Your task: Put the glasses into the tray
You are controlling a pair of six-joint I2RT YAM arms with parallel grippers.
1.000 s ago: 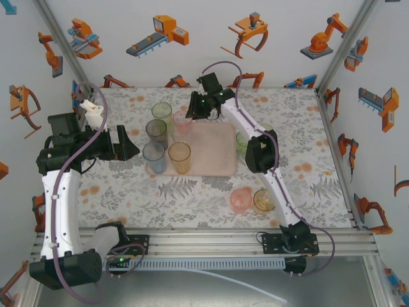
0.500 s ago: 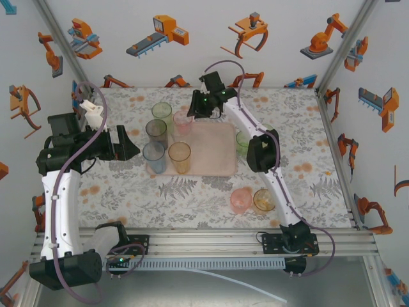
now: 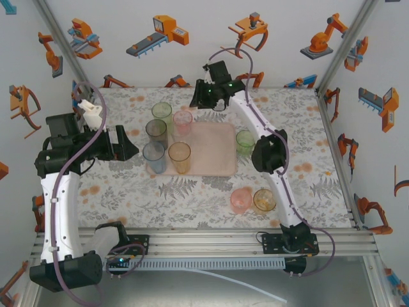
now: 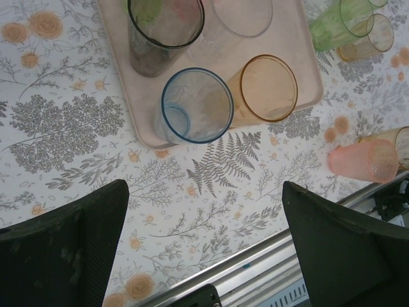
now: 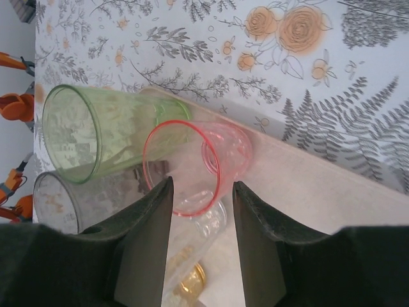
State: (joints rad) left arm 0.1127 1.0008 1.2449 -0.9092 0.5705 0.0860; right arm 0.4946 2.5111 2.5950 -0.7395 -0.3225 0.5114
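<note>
Pink glass (image 5: 214,153) stands free on tray (image 5: 319,192), just beyond right fingers (image 5: 255,243).

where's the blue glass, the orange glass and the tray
blue glass (image 4: 195,107): left wrist view, inside its open mouth
orange glass (image 4: 268,87): left wrist view, inside its open mouth
tray (image 3: 214,150): top external view, bare floor right of the glasses

I'm counting one flat pale pink rectangular tray (image 3: 214,150) and at least ten small translucent tumblers (image 4: 195,105): five are standing on it, and at least five more are sitting out on the floral counter (image 3: 307,115).
</note>
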